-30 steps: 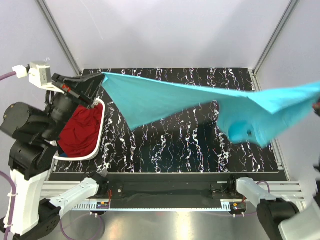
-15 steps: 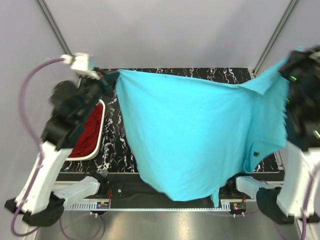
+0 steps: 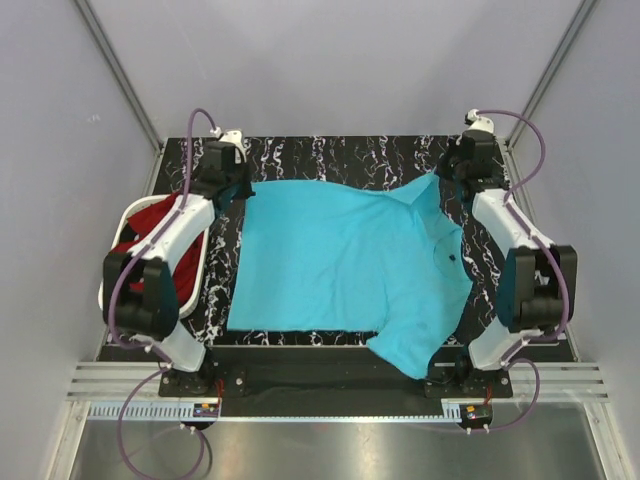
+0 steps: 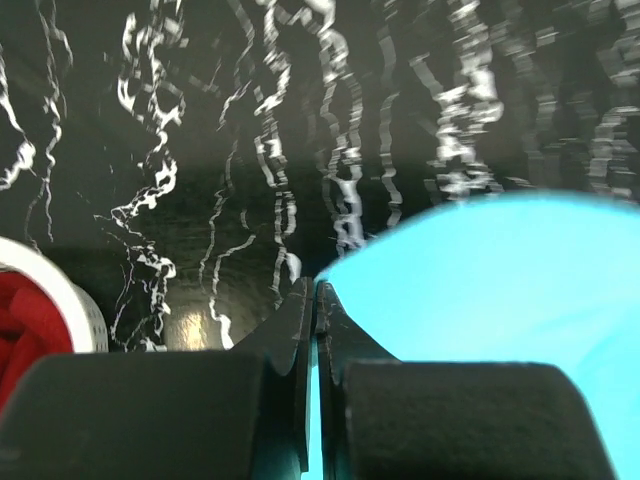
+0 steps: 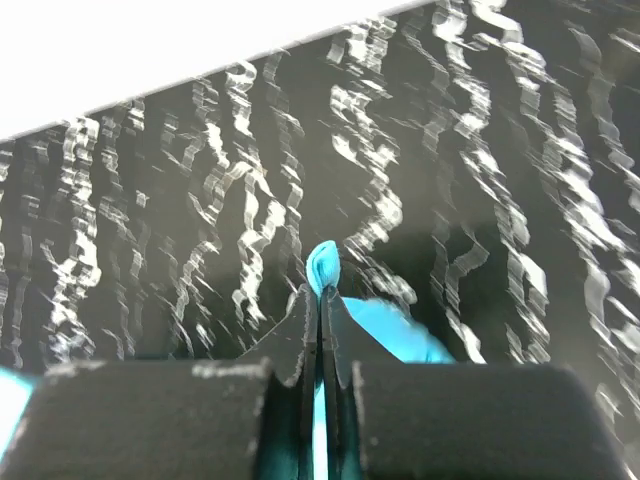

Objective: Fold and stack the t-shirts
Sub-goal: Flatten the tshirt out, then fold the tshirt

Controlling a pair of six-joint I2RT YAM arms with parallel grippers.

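My left gripper (image 4: pixel 313 295) is clenched on a corner of the turquoise t-shirt (image 3: pixel 345 265). In the left wrist view a sliver of blue cloth shows between the pressed-together fingers, low over the black marbled table (image 3: pixel 350 155). My right gripper (image 5: pixel 320 300) is clamped just as tight on the same shirt, and a small fold of turquoise pokes out past its tips. From above, both grippers sit at the upper corners of the shirt, left at upper left, right at upper right beside the collar. The shirt lies spread across the middle of the table, with one sleeve reaching the table's lower edge at lower right. The dark red t-shirt (image 3: pixel 150 222) is bunched in the white laundry basket (image 3: pixel 203 275) at the left of the frame, partly hidden behind my left arm.
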